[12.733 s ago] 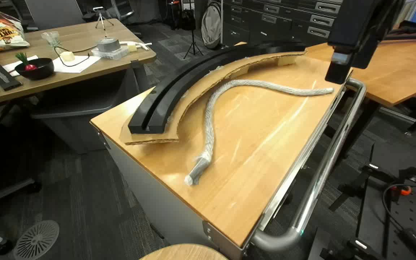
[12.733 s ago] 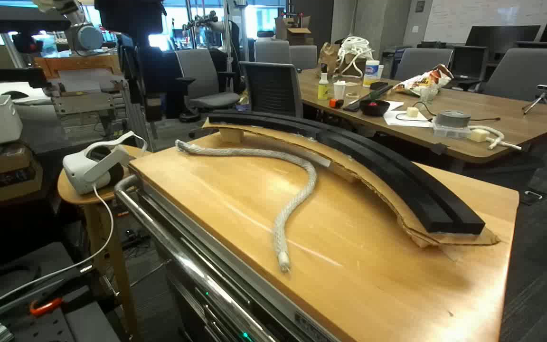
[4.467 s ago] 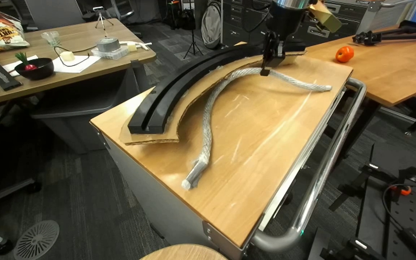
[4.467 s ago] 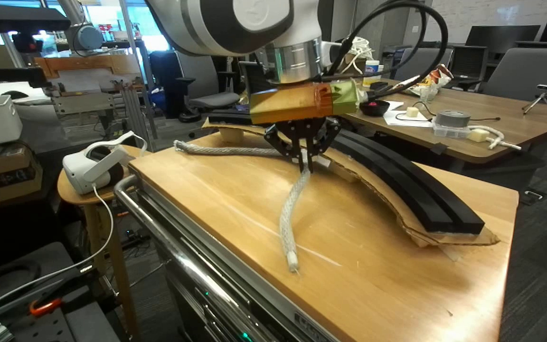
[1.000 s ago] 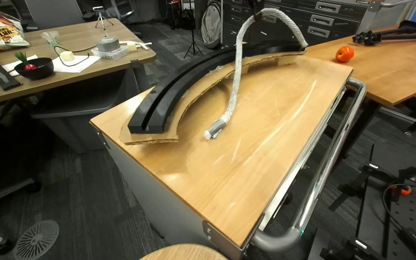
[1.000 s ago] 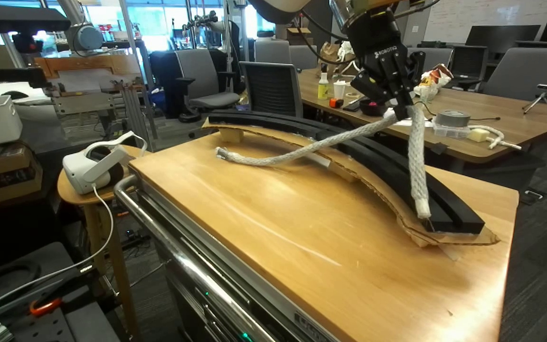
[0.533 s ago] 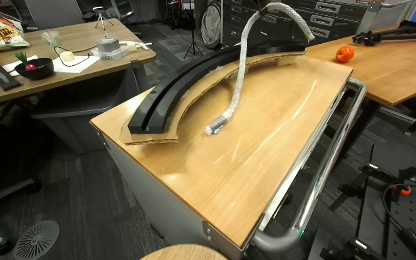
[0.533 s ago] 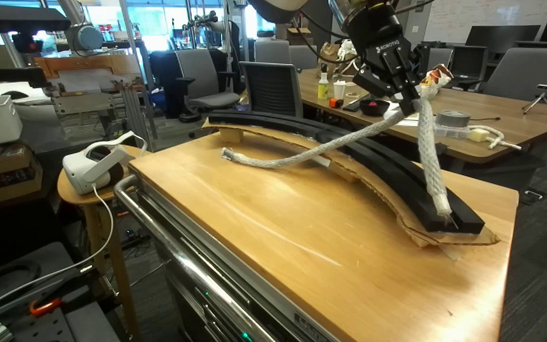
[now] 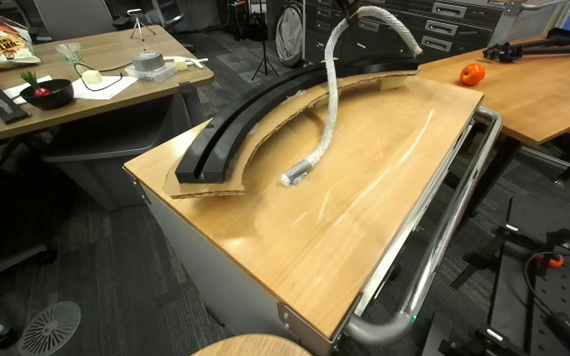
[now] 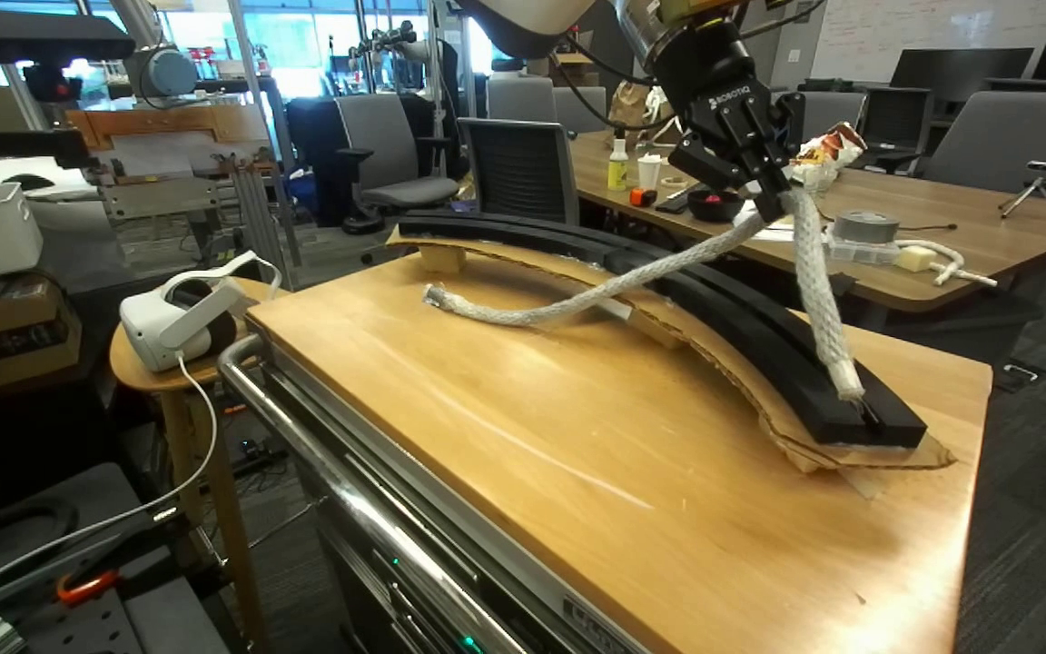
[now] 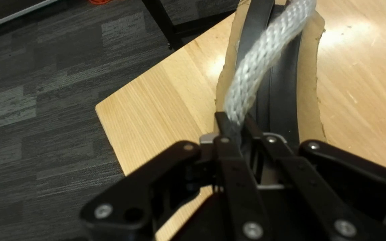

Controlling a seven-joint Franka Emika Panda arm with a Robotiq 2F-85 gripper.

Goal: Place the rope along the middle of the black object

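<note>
The light-grey rope (image 10: pixel 818 291) hangs folded over my gripper (image 10: pixel 773 207), which is shut on it partway along, well above the black object (image 10: pixel 745 313). In the wrist view the rope (image 11: pixel 260 60) runs forward from between my gripper's fingertips (image 11: pixel 235 118), crossing above the black object (image 11: pixel 283 93) at a slant. Its plain end dangles over one end of the track, near the channel; whether it touches cannot be told. The long part slopes down across the arc, and the tape-wrapped end (image 9: pixel 297 173) rests on the wooden top inside the curve. In an exterior view the gripper is mostly cut off above.
Cardboard (image 9: pixel 260 153) under the black arc sticks out along its inner side, on a wooden cart top (image 10: pixel 577 436). A chrome rail (image 10: pixel 350 509) runs along the cart's edge. A headset (image 10: pixel 182 318) sits on a stool beside it. Another table (image 9: pixel 117 54) with several items stands beyond.
Earlier the rope lay on the wooden top; my gripper has taken hold and lifted it. Over the last second its dangling end has swung from the arc's inner edge towards the channel.
</note>
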